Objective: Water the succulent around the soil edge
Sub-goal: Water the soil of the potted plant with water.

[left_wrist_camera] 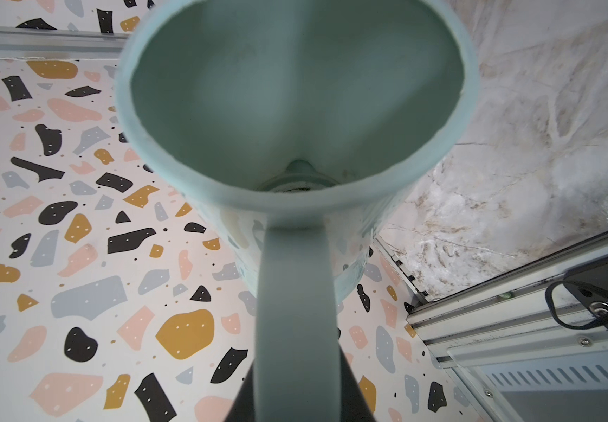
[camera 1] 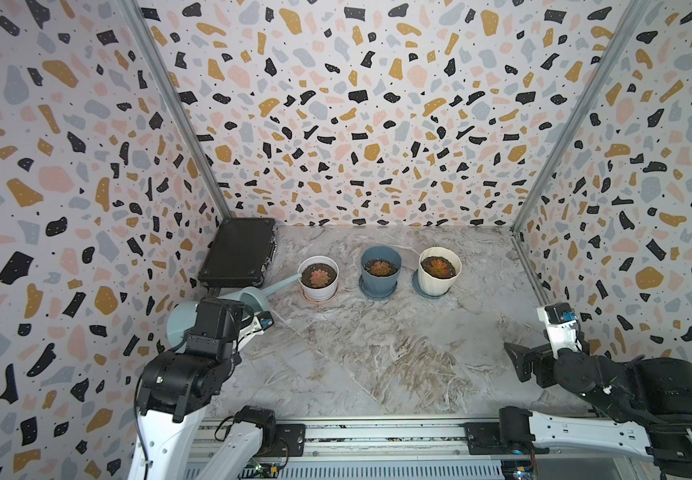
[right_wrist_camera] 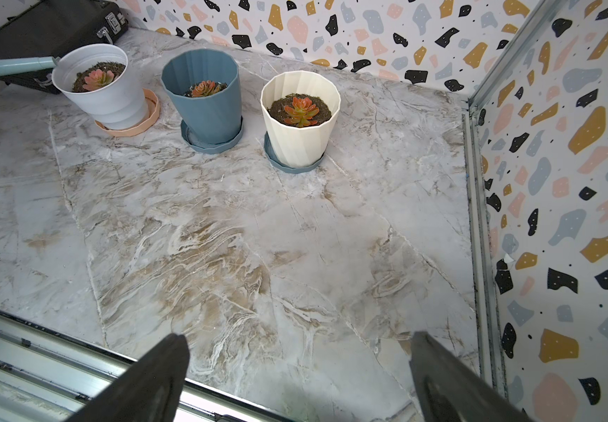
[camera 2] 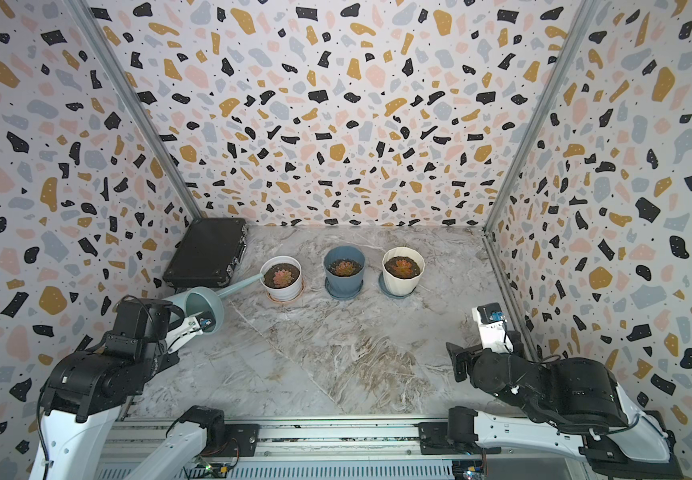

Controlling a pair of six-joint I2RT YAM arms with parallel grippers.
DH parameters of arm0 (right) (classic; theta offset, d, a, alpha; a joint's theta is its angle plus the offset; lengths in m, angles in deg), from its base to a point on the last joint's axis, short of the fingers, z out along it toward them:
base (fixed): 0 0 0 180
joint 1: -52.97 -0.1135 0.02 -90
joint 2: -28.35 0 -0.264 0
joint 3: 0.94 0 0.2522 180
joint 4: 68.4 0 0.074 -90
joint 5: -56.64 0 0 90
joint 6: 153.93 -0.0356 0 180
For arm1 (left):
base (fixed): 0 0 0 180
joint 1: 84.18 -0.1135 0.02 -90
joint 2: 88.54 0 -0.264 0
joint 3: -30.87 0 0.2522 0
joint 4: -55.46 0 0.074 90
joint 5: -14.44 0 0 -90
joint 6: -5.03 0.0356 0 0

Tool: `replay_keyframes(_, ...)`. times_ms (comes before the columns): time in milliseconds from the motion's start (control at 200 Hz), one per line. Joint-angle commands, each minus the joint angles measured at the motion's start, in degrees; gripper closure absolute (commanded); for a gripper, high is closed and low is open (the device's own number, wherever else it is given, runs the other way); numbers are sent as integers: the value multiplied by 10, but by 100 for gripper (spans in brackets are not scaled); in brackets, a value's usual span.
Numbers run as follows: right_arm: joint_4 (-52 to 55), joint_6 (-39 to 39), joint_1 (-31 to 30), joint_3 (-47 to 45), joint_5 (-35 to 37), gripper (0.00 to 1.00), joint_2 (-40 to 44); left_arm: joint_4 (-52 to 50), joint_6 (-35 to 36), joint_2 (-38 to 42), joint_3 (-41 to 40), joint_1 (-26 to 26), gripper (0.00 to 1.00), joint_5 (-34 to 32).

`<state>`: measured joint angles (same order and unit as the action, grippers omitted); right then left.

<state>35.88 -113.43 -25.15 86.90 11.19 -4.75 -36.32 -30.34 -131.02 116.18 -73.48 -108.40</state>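
— On the marble table (camera 1: 377, 353), what stands in the row at the back?

— Three pots, each with a reddish succulent in dark soil: a white pot (camera 1: 318, 277) on a peach saucer (right_wrist_camera: 127, 126), a blue pot (camera 1: 380, 270) on a blue saucer, and a cream ribbed pot (camera 1: 439, 270) on a blue-grey saucer. The white one is nearest the left arm.

— And the watering can?

— The pale green watering can (camera 2: 201, 307) is tilted toward the white pot, its long spout (right_wrist_camera: 10, 67) ending at that pot's rim, on the side facing the black case (camera 1: 238, 253). Whether water is running I cannot tell.

— Who holds it?

— The left gripper (left_wrist_camera: 295, 398) is clamped tight on the can's handle (left_wrist_camera: 295, 310); the left wrist view looks straight into the can's open mouth.

— The right gripper?

— The right gripper (right_wrist_camera: 299, 376) has its jaws spread wide with nothing between them, near the right wall, well apart from the pots.

— Any writing to read?

— None legible on the pots, the can or the case; small markings on the arms are too blurred to make out.
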Motion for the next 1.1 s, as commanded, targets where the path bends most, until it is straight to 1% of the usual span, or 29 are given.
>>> replay_keyframes(0, 121, 5, -3, 4, 5, 1, -9, 21, -16, 10, -4, 4, 100, -1)
replay_keyframes(476, 121, 3, -3, -3, 4, 1, -5, 13, -25, 10, -5, 15, 100, 6)
replay_keyframes(1096, 122, 3, -3, 4, 7, 1, -13, -4, -35, 22, -10, 44, 100, 14)
